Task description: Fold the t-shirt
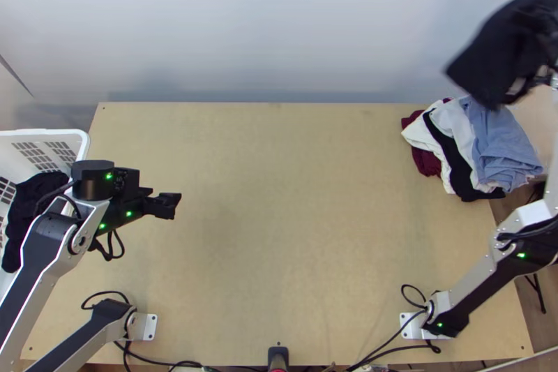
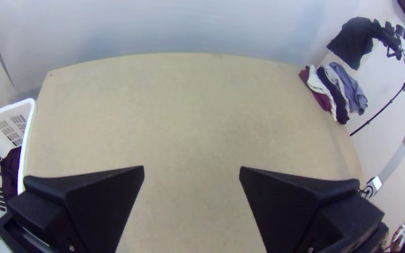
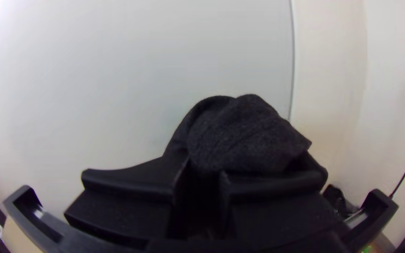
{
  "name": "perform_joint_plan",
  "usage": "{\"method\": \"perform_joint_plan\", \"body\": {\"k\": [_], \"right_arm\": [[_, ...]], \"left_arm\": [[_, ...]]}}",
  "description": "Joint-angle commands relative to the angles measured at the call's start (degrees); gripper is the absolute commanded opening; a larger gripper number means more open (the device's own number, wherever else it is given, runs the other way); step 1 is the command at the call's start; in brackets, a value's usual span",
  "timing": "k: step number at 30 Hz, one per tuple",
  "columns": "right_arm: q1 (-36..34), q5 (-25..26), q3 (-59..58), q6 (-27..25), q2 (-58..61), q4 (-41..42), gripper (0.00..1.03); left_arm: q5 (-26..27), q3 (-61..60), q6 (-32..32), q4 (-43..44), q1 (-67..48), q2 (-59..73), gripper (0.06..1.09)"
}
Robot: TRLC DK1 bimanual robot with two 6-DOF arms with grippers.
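While right gripper (image 1: 544, 75) holds black cloth (image 1: 494, 56) | pile (image 1: 499, 145) overhangs edge (image 1: 518, 307) | tabletop (image 1: 286, 197) stretches leftward

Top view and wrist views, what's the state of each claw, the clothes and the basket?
Left claw, open
Right claw, shut on dark garment
Dark garment, hanging from right claw
Clothes pile, overlapping, unevenly stacked
Basket, holding dark cloth
Dark cloth, bunched
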Motion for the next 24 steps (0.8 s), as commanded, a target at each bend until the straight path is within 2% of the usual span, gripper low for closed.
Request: {"method": "perform_joint_plan", "body": {"k": [1, 8, 24], "right_arm": [[-10.25, -0.81, -1.49, -5.43, -0.43, 3.79, 0.03], [-14.20, -1.42, -3.60, -7.02, -0.52, 4.40, 0.03], [-13.32, -1.33, -5.27, -8.25, -0.69, 4.93, 0.03]], "left_arm": [[0.14, -0.55, -0.44, -0.26, -0.03, -1.16, 1.04], [0.14, -1.25, -0.44, 0.09, -0.03, -1.33, 1.04], [0.05, -3.80, -0.09, -0.70, 0.67, -5.99, 1.04]]}}
